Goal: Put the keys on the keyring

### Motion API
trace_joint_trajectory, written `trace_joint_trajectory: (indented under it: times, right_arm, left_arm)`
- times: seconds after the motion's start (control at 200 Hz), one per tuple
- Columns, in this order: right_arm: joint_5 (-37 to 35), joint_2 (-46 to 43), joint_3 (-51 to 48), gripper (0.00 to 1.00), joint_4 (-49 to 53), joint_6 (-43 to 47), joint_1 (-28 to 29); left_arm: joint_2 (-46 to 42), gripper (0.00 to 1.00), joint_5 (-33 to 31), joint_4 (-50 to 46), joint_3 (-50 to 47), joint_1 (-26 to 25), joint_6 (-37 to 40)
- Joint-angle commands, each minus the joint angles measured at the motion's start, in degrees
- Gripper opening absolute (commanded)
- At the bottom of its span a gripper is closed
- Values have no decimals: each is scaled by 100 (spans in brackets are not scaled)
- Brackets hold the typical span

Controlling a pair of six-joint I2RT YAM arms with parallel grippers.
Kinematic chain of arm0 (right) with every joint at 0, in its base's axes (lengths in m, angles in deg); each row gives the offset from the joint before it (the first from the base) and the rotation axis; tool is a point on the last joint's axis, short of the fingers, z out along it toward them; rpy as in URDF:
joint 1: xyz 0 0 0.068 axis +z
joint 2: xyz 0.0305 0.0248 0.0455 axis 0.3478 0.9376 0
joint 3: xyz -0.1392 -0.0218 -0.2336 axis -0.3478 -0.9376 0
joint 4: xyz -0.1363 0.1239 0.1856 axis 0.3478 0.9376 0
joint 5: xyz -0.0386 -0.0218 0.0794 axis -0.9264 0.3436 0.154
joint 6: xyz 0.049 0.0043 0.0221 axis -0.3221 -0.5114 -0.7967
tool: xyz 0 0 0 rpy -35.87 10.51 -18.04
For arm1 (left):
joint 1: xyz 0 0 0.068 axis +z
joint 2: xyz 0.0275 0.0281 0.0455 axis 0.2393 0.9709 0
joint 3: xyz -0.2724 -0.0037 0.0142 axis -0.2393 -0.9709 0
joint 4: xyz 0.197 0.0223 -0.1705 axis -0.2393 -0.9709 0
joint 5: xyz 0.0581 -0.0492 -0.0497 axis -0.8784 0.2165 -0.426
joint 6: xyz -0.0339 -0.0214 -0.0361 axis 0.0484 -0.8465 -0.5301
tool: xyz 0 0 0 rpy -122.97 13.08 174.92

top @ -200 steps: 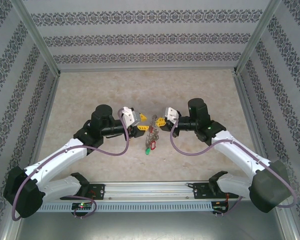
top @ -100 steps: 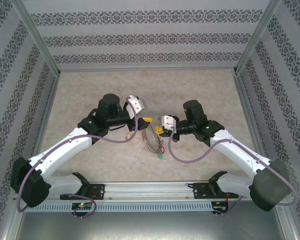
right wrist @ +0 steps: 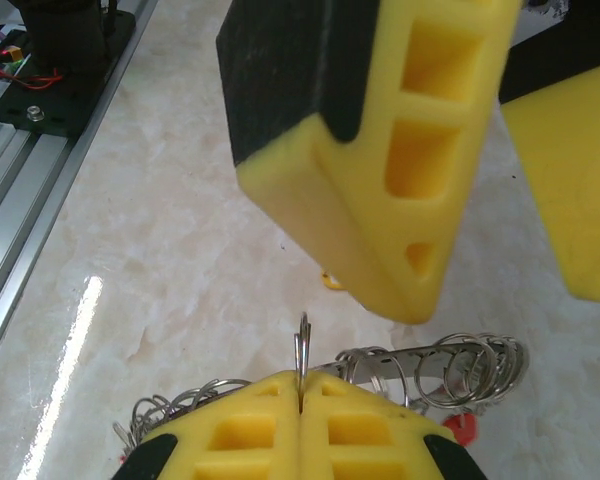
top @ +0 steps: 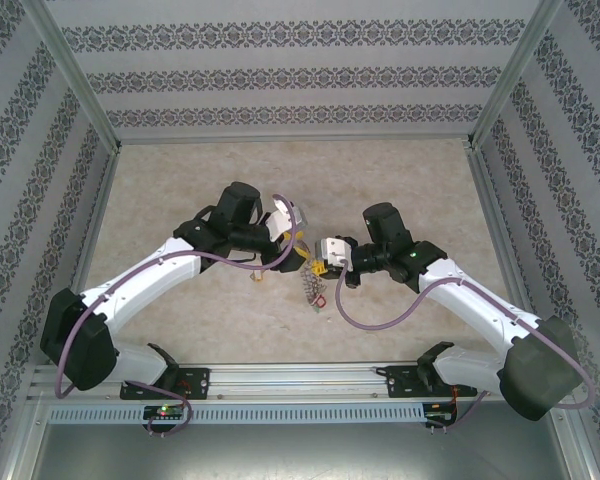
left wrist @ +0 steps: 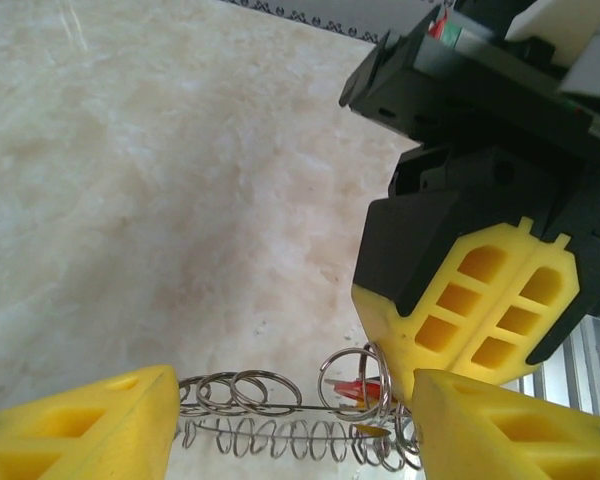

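The keyring (top: 313, 288) hangs below my right gripper (top: 321, 268), a silver hoop fringed with small split rings. In the right wrist view my right gripper (right wrist: 300, 400) is shut on one split ring (right wrist: 301, 345) of the keyring (right wrist: 450, 368). My left gripper (top: 298, 256) sits just left of it, open. In the left wrist view its fingers (left wrist: 90, 425) straddle the keyring (left wrist: 270, 410) without touching it, and the right gripper's yellow pads (left wrist: 480, 310) stand close behind. A red-tagged key (left wrist: 365, 392) hangs among the rings. No other keys can be made out clearly.
A small yellow piece (right wrist: 330, 281) lies on the marble-patterned table (top: 180, 180) under the left gripper. Patterned walls enclose the table on three sides. A metal rail (top: 300, 380) runs along the near edge.
My left arm has dipped slightly and turned, bringing its open gripper against the right gripper. The right gripper has shifted slightly toward the near rail, with the keyring hanging from it.
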Motion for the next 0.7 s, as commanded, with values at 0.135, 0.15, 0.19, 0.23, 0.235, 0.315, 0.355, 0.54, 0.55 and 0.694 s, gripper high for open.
trace_joint_trajectory:
  times: [0.135, 0.15, 0.19, 0.23, 0.235, 0.315, 0.355, 0.54, 0.55, 0.694]
  right_arm:
    - [264, -113, 37, 0, -117, 117, 79]
    - [268, -112, 48, 0, -110, 104, 79]
    - [294, -115, 47, 0, -111, 105, 79]
    - [320, -110, 49, 0, -117, 93, 79]
    - [325, -112, 50, 0, -113, 92, 79]
    - [356, -117, 50, 0, -121, 83, 88]
    - [370, -121, 47, 0, -120, 76, 88]
    - [401, -151, 39, 0, -84, 83, 88]
    - [401, -154, 27, 0, -76, 81, 88]
    - [401, -200, 3, 0, -83, 69, 88]
  left_arm:
    - [176, 64, 424, -235, 201, -38, 218]
    - [187, 64, 442, -244, 214, -39, 220]
    - [241, 65, 493, -279, 246, -38, 245]
    - [291, 65, 510, -312, 272, -38, 260]
    - [297, 65, 517, -316, 273, -38, 262]
    - [380, 65, 548, -395, 341, -37, 320]
    - [421, 65, 544, -445, 371, -37, 354]
    - [444, 65, 361, -386, 378, -39, 400]
    - [443, 65, 328, -383, 376, -38, 391]
    - [411, 65, 259, -254, 309, -41, 351]
